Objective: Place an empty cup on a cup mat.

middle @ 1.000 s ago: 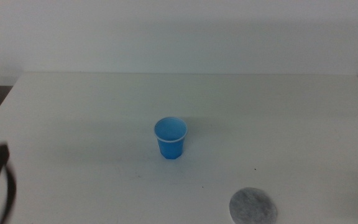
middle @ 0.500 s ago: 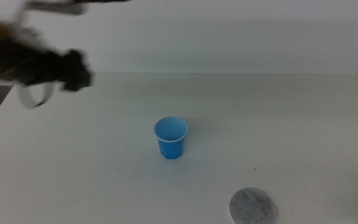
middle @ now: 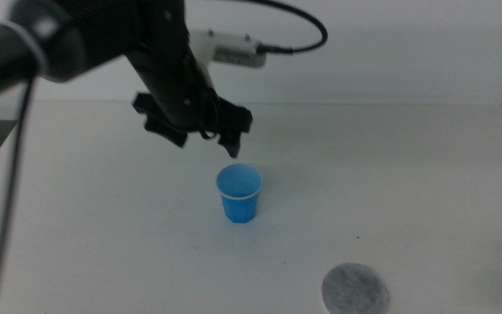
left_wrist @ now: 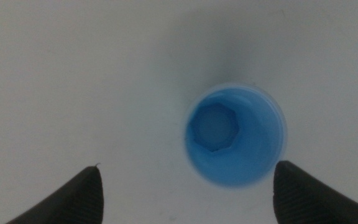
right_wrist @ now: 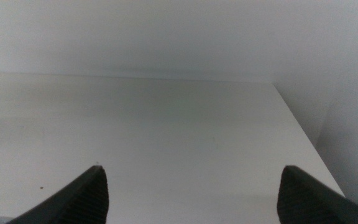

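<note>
The small blue cup [middle: 239,193] stands upright and empty in the middle of the white table. The left wrist view looks straight down into it [left_wrist: 235,136]. My left gripper [middle: 203,133] hangs open above and just behind-left of the cup, not touching it; its two dark jaws stand wide apart in the left wrist view [left_wrist: 188,186]. The speckled grey cup mat [middle: 356,289] lies flat at the table's front, right of the cup. My right gripper [right_wrist: 191,186] is open over bare table and is out of the middle view.
The white table [middle: 390,166] ends at a pale wall behind. The left arm with its white cable housing [middle: 234,48] reaches in from the upper left. In the right wrist view the table's side edge [right_wrist: 303,137] shows.
The left arm has swung in from the far left, come down and moved right, and now hovers above the cup. Cup and mat have not moved.
</note>
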Available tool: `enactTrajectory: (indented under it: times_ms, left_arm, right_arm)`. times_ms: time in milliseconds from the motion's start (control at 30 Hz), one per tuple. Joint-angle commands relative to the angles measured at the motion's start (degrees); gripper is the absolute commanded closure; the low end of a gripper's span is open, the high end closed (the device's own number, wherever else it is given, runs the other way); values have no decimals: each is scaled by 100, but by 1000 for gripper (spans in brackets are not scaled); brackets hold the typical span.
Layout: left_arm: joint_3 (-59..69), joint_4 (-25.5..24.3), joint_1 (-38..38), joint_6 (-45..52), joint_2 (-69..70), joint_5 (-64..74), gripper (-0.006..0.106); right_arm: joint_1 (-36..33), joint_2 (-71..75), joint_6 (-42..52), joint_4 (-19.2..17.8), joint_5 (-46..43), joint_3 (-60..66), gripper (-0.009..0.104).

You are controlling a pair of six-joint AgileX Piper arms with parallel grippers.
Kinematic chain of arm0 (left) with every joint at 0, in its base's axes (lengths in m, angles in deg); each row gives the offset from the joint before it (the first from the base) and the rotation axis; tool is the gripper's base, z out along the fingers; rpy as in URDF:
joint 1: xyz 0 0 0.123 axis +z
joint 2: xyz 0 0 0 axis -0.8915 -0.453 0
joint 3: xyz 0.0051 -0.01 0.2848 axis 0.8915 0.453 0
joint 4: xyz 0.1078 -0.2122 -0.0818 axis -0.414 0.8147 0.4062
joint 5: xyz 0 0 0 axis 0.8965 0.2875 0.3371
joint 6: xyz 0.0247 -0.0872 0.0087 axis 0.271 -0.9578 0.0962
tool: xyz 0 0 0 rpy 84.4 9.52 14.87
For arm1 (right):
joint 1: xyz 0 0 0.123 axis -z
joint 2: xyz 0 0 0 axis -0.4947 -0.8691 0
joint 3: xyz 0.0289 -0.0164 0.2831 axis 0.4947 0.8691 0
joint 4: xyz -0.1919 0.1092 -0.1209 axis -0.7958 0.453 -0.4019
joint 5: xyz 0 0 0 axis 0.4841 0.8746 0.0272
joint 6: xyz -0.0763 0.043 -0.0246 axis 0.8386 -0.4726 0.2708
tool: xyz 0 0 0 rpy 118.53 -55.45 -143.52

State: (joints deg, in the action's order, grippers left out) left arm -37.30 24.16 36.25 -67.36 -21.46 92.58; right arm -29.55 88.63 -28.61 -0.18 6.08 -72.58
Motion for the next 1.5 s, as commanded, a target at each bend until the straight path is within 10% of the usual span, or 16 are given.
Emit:
enactTrajectory:
  times_ms: [0, 600, 1000, 1467]
  left_arm:
    - [-60, 118, -28, -79, -239, -188, 7]
    - [-49, 294, -28, -66, -1344, -552, 10]
    - [-49, 573, -9, -261, -1275, -587, 101]
    - [-49, 856, -1569, -235, -567, -80, 102]
  right_arm:
    - [-7, 28, 23, -34, -38, 19, 2]
    - [-7, 28, 23, -34, -38, 19, 2]
    - [-7, 28, 23, -34, -38, 19, 2]
    - [-7, 28, 23, -34, -38, 19, 2]
